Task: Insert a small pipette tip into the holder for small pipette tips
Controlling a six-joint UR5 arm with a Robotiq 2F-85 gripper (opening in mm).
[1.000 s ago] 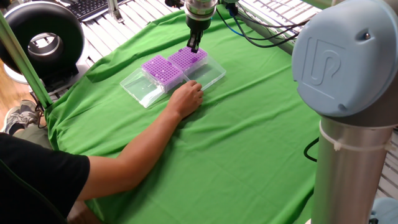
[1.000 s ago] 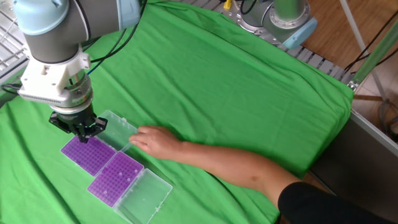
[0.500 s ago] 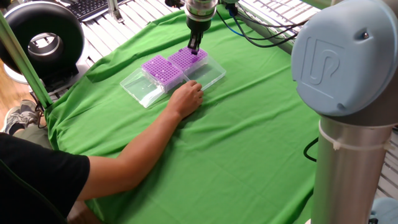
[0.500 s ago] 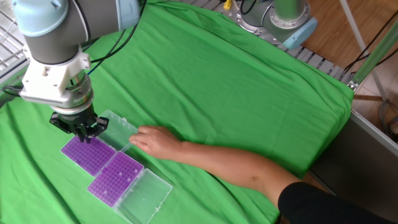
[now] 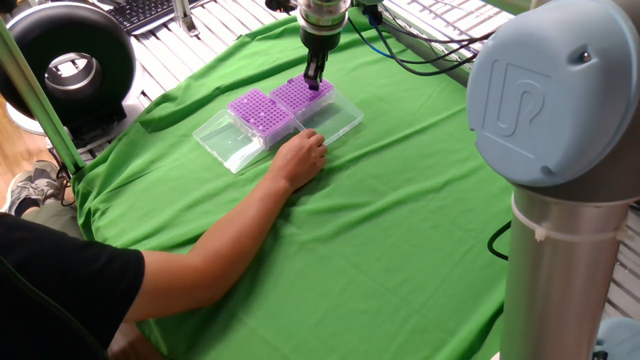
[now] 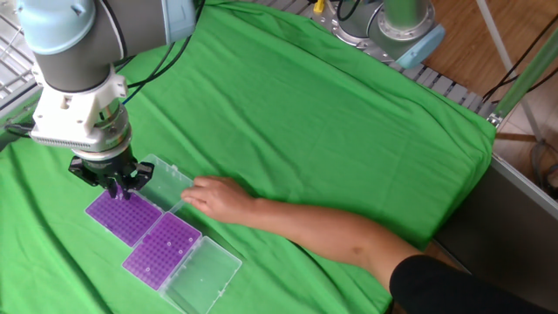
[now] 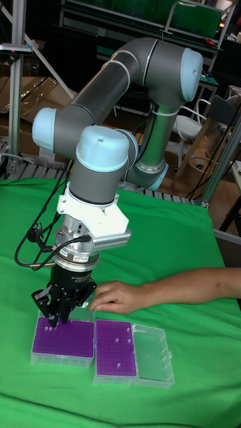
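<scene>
Two alike purple racks sit side by side in clear boxes with open lids on the green cloth. My gripper (image 5: pixel 315 82) (image 6: pixel 118 190) (image 7: pixel 57 322) points straight down over the holder for small pipette tips (image 5: pixel 298 96) (image 6: pixel 129 220) (image 7: pixel 67 340), near its edge. Its fingertips are just at the rack's surface. The fingers are partly open. The small pipette tip is too small to make out between them. The second rack (image 5: pixel 258 112) (image 6: pixel 161 251) (image 7: pixel 115 349) lies beside the first.
A person's hand (image 5: pixel 300 158) (image 6: pixel 214 196) (image 7: pixel 114 297) rests by the open clear lid (image 5: pixel 330 122) (image 6: pixel 166 181), with the forearm stretched across the cloth. The other lid (image 6: pixel 205 277) (image 7: pixel 152 358) lies flat. A black round device (image 5: pixel 70 65) and a keyboard (image 5: pixel 145 12) stand beyond the cloth.
My gripper has stayed over the purple rack. The person's hand and both boxes have stayed put.
</scene>
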